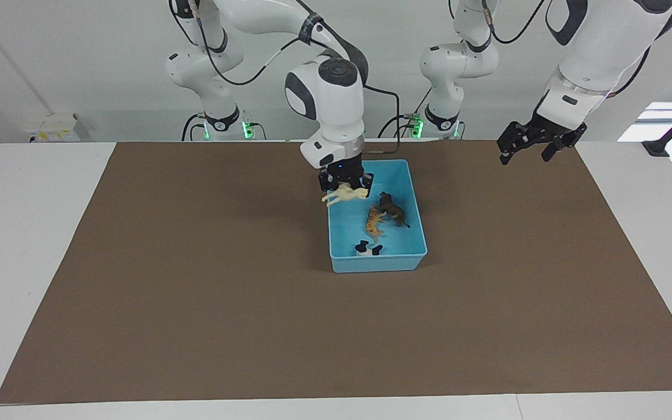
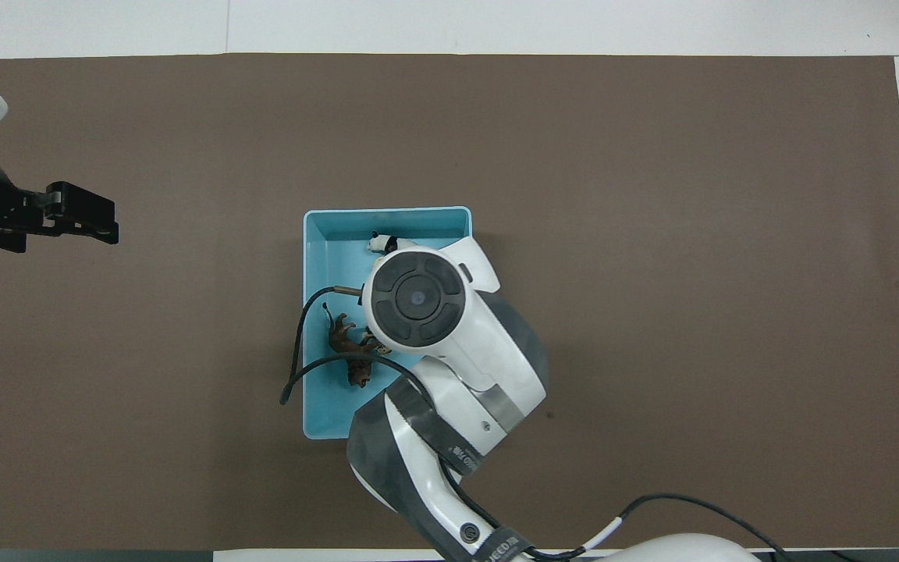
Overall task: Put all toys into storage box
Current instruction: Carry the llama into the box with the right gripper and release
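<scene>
A robotics lab: two white robot arms (image 1: 324, 87) bolted at a mat-covered white table (image 1: 21, 233), bare walls.

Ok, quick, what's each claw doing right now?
Right claw: shut on the horse, over the storage box.
Left claw: open, empty, waiting over the mat.

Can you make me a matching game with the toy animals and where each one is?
Things:
1. horse
2. panda
3. lion
4. left end effector

Places:
A. in the storage box, touching the tiger
B. waiting over the brown mat
C. held by the right end effector
D. at the box's end farthest from the robots

Pairs: 1-C, 2-D, 3-A, 4-B
</scene>
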You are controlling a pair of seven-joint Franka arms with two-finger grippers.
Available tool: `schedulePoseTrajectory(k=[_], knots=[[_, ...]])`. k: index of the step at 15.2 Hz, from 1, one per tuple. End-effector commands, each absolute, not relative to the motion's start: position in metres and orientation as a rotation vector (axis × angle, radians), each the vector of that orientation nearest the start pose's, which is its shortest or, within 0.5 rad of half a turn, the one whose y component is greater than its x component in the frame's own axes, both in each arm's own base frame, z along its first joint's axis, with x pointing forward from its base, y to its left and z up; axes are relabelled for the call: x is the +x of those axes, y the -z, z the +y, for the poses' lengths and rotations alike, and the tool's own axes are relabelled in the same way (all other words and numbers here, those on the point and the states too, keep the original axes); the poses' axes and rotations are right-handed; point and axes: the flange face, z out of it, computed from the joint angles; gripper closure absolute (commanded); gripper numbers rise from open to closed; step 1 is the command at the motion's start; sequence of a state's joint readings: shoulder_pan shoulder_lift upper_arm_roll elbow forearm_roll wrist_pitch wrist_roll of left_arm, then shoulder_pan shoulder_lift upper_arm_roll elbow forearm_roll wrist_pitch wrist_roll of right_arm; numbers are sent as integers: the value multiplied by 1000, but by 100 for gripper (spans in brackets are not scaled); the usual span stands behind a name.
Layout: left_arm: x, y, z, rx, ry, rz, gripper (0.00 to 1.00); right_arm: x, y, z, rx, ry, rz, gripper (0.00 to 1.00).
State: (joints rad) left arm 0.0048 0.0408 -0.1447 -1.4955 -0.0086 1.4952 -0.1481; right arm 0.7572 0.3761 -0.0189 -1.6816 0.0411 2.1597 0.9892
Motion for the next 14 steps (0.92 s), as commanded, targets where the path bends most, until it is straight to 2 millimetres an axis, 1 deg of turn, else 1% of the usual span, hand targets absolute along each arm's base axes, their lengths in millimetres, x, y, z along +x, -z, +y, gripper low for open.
schedulePoseTrajectory(k=[1, 3, 4, 6, 9, 10, 11, 12, 13, 14], knots=[[543, -637, -76, -3162, -82, 5, 0, 491, -375, 457, -3016, 64, 438, 1], [535, -631, -78, -3155, -104, 19, 0, 492, -384, 459, -3018, 36, 466, 0], [533, -630, -79, -3154, -101, 21, 0, 496, -394, 459, -3016, 34, 480, 0], [535, -633, -81, -3156, -72, 31, 0, 505, -413, 454, -3017, 21, 509, 0], [535, -632, -82, -3157, -58, 30, 0, 508, -424, 450, -3024, 9, 521, 0], [535, -630, -83, -3158, -63, 26, 0, 508, -433, 445, -3027, 9, 524, 0], [534, -628, -83, -3156, -70, 25, 0, 509, -442, 438, -3033, 6, 525, 0], [532, -626, -85, -3155, -77, 25, 0, 520, -458, 416, -3030, 14, 561, 0], [532, -627, -86, -3155, -63, 30, 0, 528, -480, 391, -3025, 30, 561, 0], [533, -628, -85, -3157, -53, 27, 0, 535, -493, 370, -3035, 31, 525, 0]])
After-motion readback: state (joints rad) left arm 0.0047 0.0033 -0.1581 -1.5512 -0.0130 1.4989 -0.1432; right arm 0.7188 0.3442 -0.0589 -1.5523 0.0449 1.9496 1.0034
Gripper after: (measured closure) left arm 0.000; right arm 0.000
